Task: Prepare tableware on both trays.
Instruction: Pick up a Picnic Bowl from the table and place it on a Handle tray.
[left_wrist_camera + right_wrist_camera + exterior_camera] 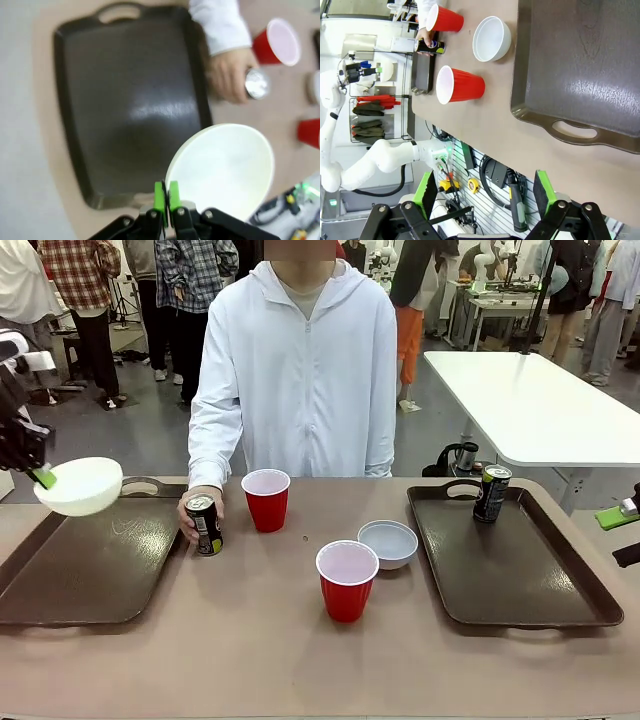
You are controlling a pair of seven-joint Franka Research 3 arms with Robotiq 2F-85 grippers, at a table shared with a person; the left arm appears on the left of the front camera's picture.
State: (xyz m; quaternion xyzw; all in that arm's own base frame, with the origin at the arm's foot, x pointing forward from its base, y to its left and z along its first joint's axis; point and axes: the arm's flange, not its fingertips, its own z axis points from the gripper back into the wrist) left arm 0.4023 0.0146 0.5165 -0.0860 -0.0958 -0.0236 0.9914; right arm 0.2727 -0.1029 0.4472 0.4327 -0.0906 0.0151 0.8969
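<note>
We see the cream-white bowl (78, 485) held up in the air at the left tray (90, 570), clear of its surface, tilted a bit. We can't tell which part of the tray it hangs over. The left gripper (166, 197) is clenched on the bowl's rim, w/ the green pads pinched tight on the edge.

Just right of that tray's far-right corner, one dark can (205, 525) stands on the table (250, 670) w/ the person's hand (190, 512) wrapped round it. The far red cup (266, 500) stands upright just right of the can, apart from it. The near red cup (347, 581) stands upright approx mid-table. The pale bowl (388, 543) sits on the table near it, a bit farther & to the right. In the right wrist view we see a gap btw the two.

The right tray (520, 580) lies at the table's right side. The second can (491, 493) stands upright on it, at the far end near the handle. The right gripper (485, 192) hangs off to the right of that tray, jaws spread wide, w/ nothing btw them.
</note>
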